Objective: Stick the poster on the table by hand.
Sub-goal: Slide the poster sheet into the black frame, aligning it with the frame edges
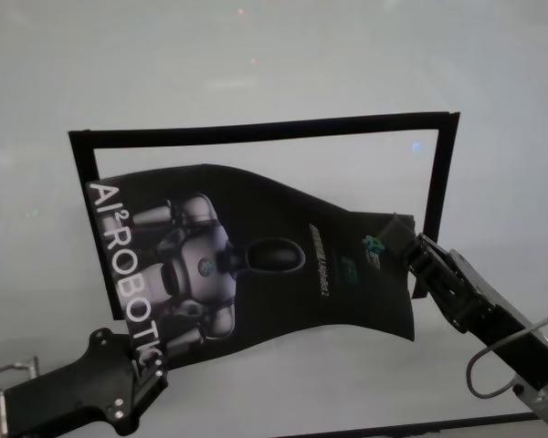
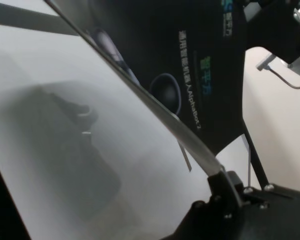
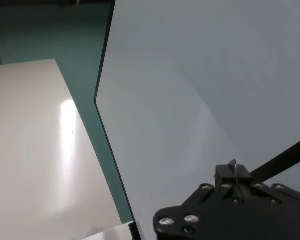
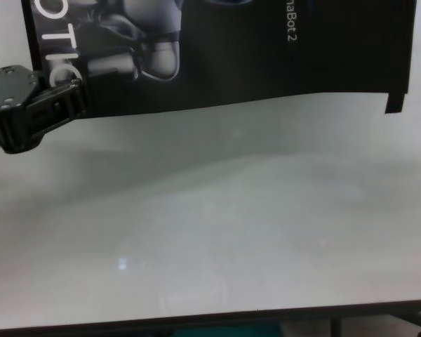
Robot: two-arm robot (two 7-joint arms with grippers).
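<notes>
The poster [image 1: 283, 265], black with a grey-white robot figure and white letters, hangs curved above the table [image 1: 256, 55], held at two corners. My left gripper [image 1: 151, 365] is shut on its near left corner by the letters. My right gripper [image 1: 411, 246] is shut on its right edge. In the left wrist view the poster [image 2: 210, 60] runs edge-on from my left gripper [image 2: 225, 182], with the table [image 2: 50, 150] below. In the chest view the poster's lower edge [image 4: 231, 70] floats over the table [image 4: 210, 232], with the left gripper [image 4: 63, 105] on its corner.
Narrow black tape strips [image 1: 256, 130] frame a rectangle on the table, behind and beside the poster. The table's dark front edge [image 4: 210, 319] is close. In the right wrist view the table's side edge [image 3: 104, 125] drops to a teal floor, with another white surface [image 3: 35, 150] beyond.
</notes>
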